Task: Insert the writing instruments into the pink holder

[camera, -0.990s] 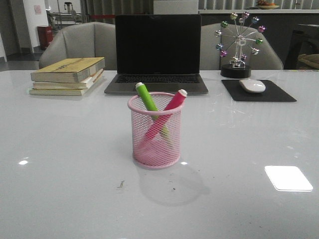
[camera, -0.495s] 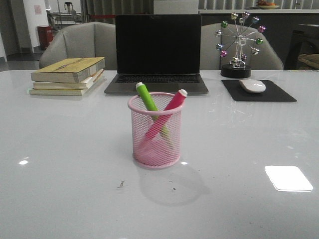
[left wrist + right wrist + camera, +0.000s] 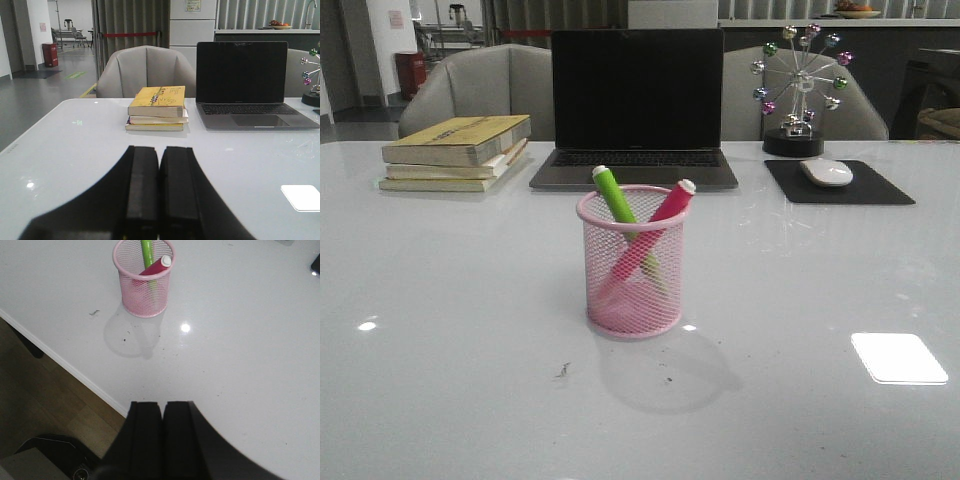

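The pink holder [image 3: 632,265] stands upright in the middle of the white table. A lime green marker [image 3: 617,200] and a magenta marker [image 3: 667,205] lean crossed inside it, white ends up. The right wrist view shows the same holder [image 3: 144,284] with the green marker [image 3: 147,251] and the magenta marker [image 3: 156,266] in it. My right gripper [image 3: 162,407] is shut and empty, well back from the holder, over the table's front edge. My left gripper [image 3: 160,152] is shut and empty, well above the table's left side. Neither arm shows in the front view.
A stack of books [image 3: 458,152] lies at the back left, a dark laptop [image 3: 636,108] behind the holder, and a mouse [image 3: 826,172] on a black pad [image 3: 840,184] at the back right beside a ball ornament [image 3: 800,90]. Grey chairs stand behind the table.
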Controlling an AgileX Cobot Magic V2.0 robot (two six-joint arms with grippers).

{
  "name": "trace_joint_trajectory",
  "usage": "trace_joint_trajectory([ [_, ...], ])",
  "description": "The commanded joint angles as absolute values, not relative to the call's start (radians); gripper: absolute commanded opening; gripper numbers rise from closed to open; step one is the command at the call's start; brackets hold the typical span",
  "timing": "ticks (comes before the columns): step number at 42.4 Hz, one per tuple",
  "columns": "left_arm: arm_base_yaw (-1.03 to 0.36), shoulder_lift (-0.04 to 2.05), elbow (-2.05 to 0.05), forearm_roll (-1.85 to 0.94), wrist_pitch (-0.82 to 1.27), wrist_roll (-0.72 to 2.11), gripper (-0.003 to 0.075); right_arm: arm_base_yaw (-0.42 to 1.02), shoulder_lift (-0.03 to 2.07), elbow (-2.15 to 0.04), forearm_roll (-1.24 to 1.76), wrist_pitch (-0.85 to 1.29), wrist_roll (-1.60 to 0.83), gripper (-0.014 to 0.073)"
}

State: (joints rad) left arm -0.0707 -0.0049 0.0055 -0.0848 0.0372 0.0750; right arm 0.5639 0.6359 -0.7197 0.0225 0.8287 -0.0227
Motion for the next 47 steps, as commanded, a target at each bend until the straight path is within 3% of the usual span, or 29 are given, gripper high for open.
trace_joint_trajectory([
  [1, -0.077, -0.024, 0.009, -0.094, -0.052, 0.067, 0.0091, 0.557, 0.634, -0.739, 0.013, 0.762, -0.027, 0.0057],
  [8, -0.077, -0.024, 0.009, -0.094, -0.052, 0.067, 0.0091, 0.433, 0.541, -0.599, -0.025, 0.584, -0.027, 0.0057],
  [14, -0.077, -0.024, 0.009, -0.094, -0.052, 0.067, 0.0091, 0.24, 0.358, -0.397, -0.012, 0.344, -0.026, 0.0057],
  [22, -0.077, -0.024, 0.009, -0.094, -0.052, 0.067, 0.0091, 0.089, 0.145, -0.158, 0.0, 0.132, -0.026, 0.0057],
  [33, -0.077, -0.024, 0.009, -0.094, -0.052, 0.067, 0.0091, 0.051, -0.02, 0.024, 0.078, -0.033, -0.026, 0.0057],
  [47, -0.077, -0.022, 0.009, -0.094, -0.052, 0.067, 0.0091, 0.039, -0.031, 0.024, 0.083, -0.061, -0.026, 0.0057],
])
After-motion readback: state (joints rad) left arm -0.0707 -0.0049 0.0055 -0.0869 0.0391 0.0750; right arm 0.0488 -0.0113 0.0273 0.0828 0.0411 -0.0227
